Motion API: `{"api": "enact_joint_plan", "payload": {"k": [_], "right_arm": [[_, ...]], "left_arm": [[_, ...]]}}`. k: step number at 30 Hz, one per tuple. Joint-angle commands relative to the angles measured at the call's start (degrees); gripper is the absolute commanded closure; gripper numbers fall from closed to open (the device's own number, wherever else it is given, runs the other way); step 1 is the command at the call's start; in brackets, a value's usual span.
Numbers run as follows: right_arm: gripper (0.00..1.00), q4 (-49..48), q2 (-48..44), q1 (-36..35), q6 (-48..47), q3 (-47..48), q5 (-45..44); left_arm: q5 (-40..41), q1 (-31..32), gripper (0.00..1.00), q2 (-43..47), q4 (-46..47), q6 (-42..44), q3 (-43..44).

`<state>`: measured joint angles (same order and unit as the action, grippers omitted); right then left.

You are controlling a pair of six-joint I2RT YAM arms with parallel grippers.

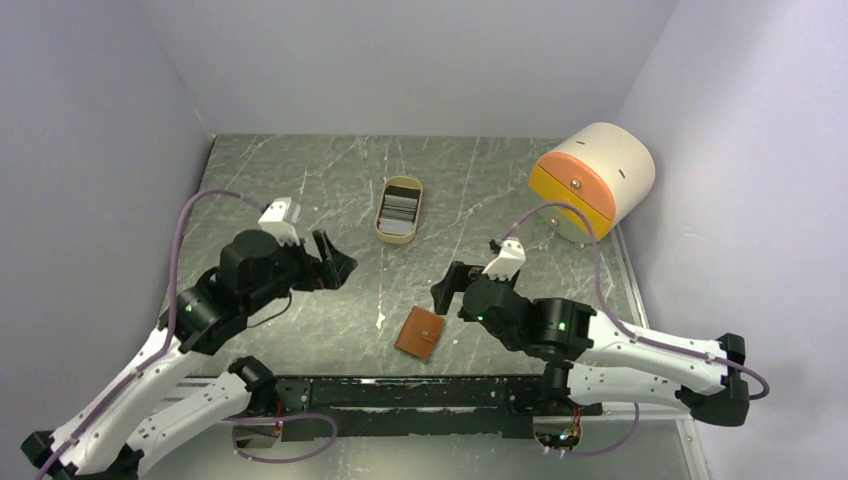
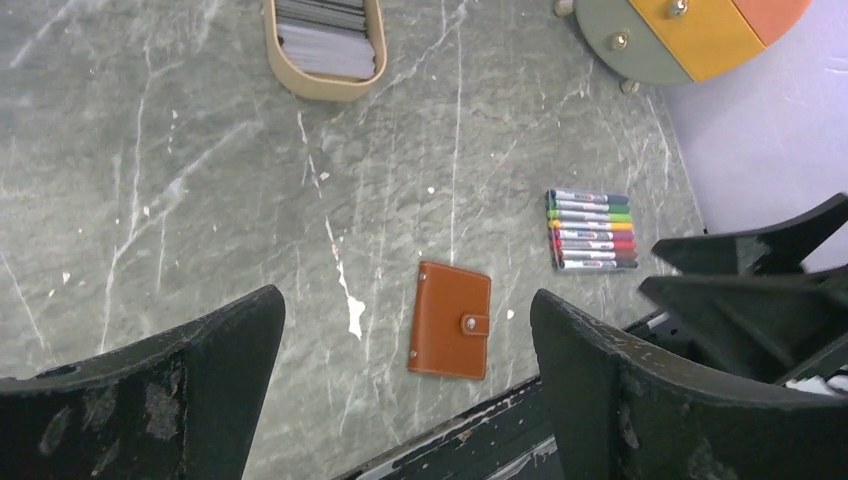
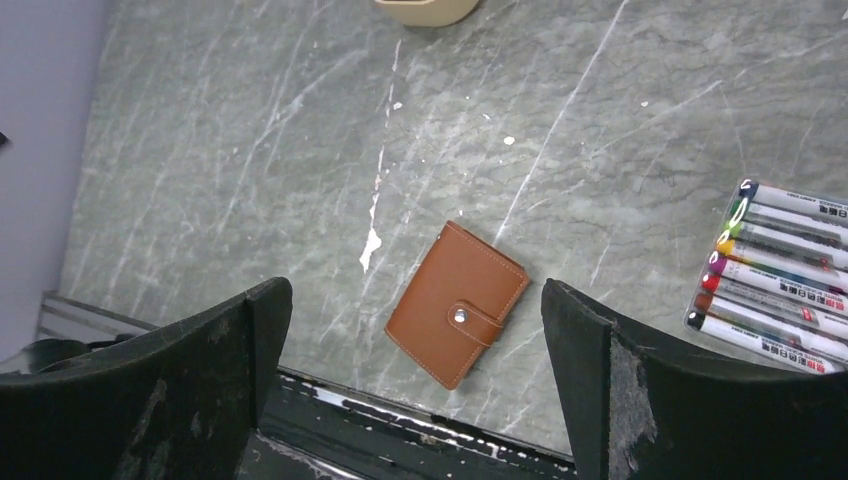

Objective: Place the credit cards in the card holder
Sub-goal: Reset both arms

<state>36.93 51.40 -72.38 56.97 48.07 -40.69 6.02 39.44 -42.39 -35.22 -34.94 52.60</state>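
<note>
My left gripper (image 1: 335,260) and right gripper (image 1: 447,290) spread empty, I judge the snapped-shut brown leather card holder (image 1: 420,333) needs opening first.

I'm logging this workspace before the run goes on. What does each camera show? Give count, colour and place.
card holder: one, brown leather, snapped shut, near edge between the arms
credit cards: a stack, too many to count, grey-white, standing in the tray
tray: one, beige, oval, middle of the table
pens: about eight, mixed colours, in a row to the right of the card holder
round drawer unit: one, cream with orange and yellow front, far right corner
table: one, grey-green marble pattern
left gripper: one, black, open, above the table left of centre
right gripper: one, black, open, to the right of the card holder
</note>
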Motion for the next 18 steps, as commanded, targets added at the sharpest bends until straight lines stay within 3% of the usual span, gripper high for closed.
{"api": "enact_joint_plan", "payload": {"k": [1,10,18], "right_arm": [[0.01,0.41,-4.90,0.38,1.81,-1.30,-1.88],[0.01,-3.45,-12.48,0.32,1.36,-5.87,-0.89],[0.01,-0.31,-10.80,0.31,1.64,-3.35,-1.86]], "left_arm": [[0.20,-0.31,0.02,5.27,1.50,-2.10,-6.39],[-3.93,-0.25,0.02,5.37,5.61,-1.76,-9.23],[-3.85,-0.27,0.02,7.20,8.03,-1.00,-10.11]]}}
